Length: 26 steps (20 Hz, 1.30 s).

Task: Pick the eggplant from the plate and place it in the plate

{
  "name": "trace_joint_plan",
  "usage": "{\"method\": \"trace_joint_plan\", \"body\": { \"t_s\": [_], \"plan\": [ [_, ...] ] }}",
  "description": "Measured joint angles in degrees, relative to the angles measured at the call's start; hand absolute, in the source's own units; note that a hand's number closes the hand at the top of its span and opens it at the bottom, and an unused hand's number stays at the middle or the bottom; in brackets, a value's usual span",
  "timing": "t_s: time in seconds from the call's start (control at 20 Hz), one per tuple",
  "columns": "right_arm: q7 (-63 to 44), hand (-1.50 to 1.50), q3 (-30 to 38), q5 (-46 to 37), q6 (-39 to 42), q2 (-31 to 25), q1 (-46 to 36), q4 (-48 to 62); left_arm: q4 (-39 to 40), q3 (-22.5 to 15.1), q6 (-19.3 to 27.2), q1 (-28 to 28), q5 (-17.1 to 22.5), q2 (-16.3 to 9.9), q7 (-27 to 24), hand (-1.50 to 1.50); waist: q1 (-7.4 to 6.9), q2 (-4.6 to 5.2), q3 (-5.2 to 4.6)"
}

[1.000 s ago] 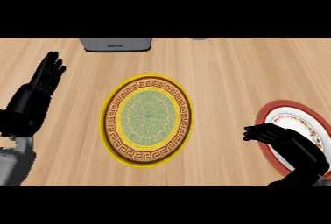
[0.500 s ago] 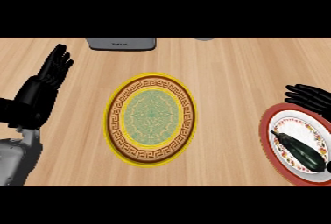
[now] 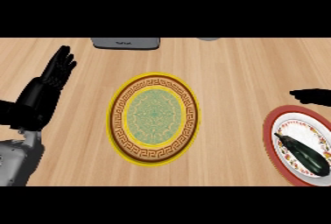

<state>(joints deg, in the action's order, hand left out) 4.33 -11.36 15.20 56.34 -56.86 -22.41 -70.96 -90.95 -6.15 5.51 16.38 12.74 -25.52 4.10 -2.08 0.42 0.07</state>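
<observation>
Nothing is lifted yet: I am seeing the eggplant (image 3: 302,154) lying on the red-rimmed plate (image 3: 270,131), yellow plate (image 3: 123,131) waiting, left robot hand (image 3: 47,89) resting spread, right robot hand (image 3: 311,96) unreadable.

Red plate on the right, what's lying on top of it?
A dark eggplant lies on the red-rimmed plate, untouched. The plate's right side runs past the view's edge, so that part can't be seen.
</observation>
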Motion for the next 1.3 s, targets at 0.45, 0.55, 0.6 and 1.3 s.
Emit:
{"method": "trace_joint_plan", "body": {
  "t_s": [0.45,0.55,0.6,1.3],
  "plan": [
    [5.45,-1.50,-8.54,-17.34,-1.00,1.79,-2.61,2.00,0.47,1.32,-0.32,0.94,-0.80,0.51,0.72,0.00,0.61,-0.01,0.06],
    [8.40,-1.50,-10.26,-22.02,-3.02,2.87,-3.21,4.59,0.89,1.72,-0.88,0.91,-0.85,0.62,0.27,0.00,0.56,0.04,0.07],
    [9.70,-1.50,-10.99,-24.24,-4.11,3.24,-3.38,5.51,0.76,1.74,-0.93,0.71,-1.04,0.90,0.31,0.00,0.67,0.01,0.07],
    [22.65,-1.50,-21.40,-42.01,-16.06,8.32,-5.87,21.58,0.61,3.68,-2.64,0.09,-2.79,2.21,0.80,0.00,0.99,-0.09,0.00]
  ]
}}
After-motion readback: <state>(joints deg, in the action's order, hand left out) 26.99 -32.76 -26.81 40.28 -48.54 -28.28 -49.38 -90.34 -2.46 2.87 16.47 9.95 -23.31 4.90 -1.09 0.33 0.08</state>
